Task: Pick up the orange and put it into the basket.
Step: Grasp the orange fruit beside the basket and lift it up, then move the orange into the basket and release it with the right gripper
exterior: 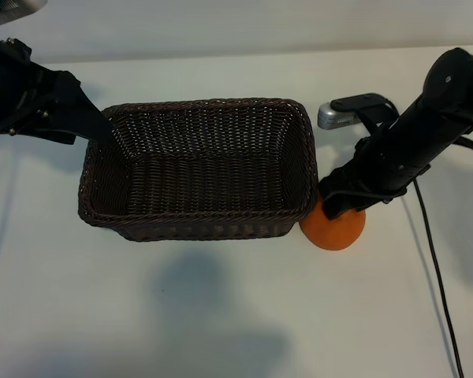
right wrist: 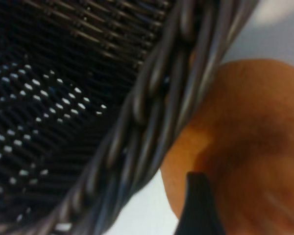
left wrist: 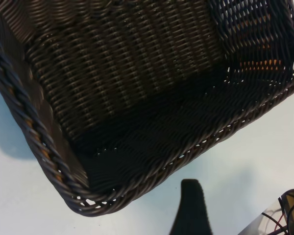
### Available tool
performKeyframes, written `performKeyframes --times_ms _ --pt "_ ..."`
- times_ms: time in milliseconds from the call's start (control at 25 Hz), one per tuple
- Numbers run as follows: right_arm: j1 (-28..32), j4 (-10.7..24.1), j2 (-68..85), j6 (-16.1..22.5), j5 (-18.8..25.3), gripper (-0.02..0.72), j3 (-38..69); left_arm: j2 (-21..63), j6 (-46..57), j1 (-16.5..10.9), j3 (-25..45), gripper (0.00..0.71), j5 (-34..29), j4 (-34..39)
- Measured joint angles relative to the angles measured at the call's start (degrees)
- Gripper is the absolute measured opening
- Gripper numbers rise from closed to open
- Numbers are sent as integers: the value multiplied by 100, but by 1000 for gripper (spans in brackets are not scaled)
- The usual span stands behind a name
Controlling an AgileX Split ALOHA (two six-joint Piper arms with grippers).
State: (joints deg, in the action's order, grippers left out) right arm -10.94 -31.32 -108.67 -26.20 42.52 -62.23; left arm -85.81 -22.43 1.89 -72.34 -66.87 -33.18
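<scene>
The orange sits on the white table, touching the outside of the basket's front right corner. My right gripper comes down on it from above, jaws part open around the fruit. In the right wrist view one dark finger presses against the orange, beside the braided rim of the basket. My left gripper hovers open at the left rim. The left wrist view shows the basket holding nothing, with one finger just outside its wall.
A silver-grey camera housing is mounted on the right arm. A black cable runs from that arm toward the front edge. Bare white table spreads in front of the basket.
</scene>
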Motion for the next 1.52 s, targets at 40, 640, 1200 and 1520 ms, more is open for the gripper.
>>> performKeyframes --times_ms 40,640,1200,1520 --pt "0 -37 -50 0 -5 467 0 0 -18 0 0 581 0 0" --pt "0 1105 228 510 1050 91 -561 0 -89 0 0 581 28 0" --pt "0 2160 1011 1328 1189 91 -578 0 -90 0 0 581 118 0" --pt "0 2137 2070 1333 1308 87 -578 0 -90 0 0 581 111 -72"
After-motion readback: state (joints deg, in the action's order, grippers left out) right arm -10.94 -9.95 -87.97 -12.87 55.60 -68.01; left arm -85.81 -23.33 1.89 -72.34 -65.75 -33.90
